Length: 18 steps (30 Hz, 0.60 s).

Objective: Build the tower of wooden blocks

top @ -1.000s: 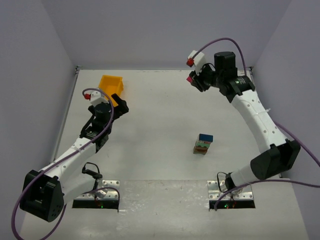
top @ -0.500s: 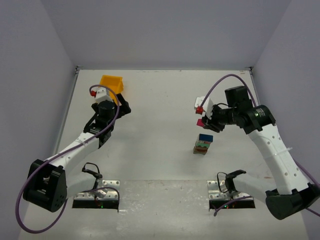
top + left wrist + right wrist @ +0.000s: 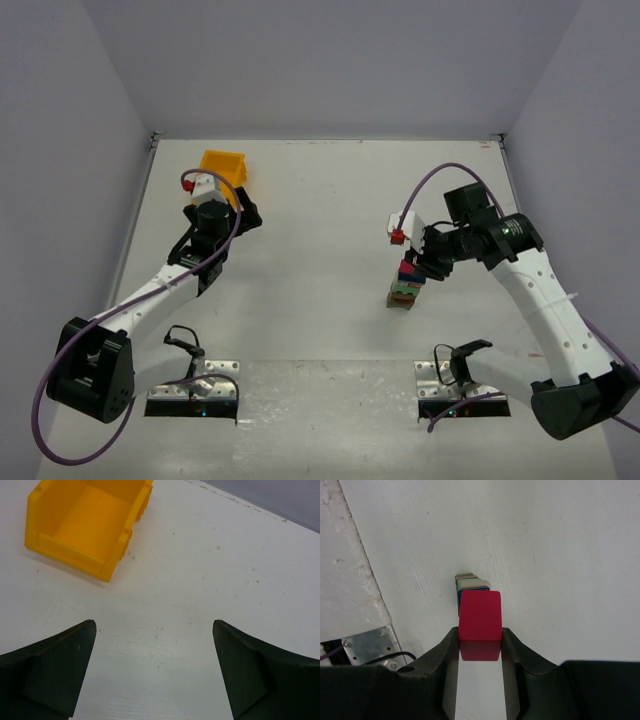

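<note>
Directly above tower [image 3: 472,584], red block [image 3: 480,615] clamped between right jaws

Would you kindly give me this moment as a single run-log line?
right hand: shut on magenta-red block, directly over tower, contact unclear | left hand: open, empty, by yellow bin

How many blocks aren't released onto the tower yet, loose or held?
1: the magenta-red block, held in the right fingers just over the tower. No loose ones show on the table; the yellow bin looks empty.
</note>
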{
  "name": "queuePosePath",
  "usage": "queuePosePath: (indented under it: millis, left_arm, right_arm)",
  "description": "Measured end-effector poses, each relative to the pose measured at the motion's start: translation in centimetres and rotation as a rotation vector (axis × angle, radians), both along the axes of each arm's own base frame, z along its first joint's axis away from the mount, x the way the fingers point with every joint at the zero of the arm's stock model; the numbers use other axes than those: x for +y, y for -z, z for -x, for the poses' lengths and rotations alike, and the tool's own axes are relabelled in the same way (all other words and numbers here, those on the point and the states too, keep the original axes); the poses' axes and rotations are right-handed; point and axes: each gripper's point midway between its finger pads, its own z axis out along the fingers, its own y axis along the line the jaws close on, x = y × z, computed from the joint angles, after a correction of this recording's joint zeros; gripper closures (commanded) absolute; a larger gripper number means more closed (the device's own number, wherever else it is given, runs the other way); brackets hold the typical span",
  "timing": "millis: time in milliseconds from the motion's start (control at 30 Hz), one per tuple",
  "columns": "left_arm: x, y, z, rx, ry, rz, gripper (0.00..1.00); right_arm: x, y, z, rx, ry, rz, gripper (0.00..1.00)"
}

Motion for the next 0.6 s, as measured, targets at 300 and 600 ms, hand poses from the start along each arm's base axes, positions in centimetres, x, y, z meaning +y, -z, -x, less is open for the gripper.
queuePosePath:
  millis: [300, 600]
  left_arm:
    - [0.0, 0.1, -0.1, 0.000, 0.002, -0.005, 0.00]
    - [0.0, 0.2, -0.1, 0.005, 0.007, -0.012, 0.00]
  right_arm:
    - [-0.4, 1.5, 0.9, 0.033, 0.000, 0.010, 0.91]
    - [-0.2, 1.7, 0.4, 0.016, -0.004, 0.003, 0.88]
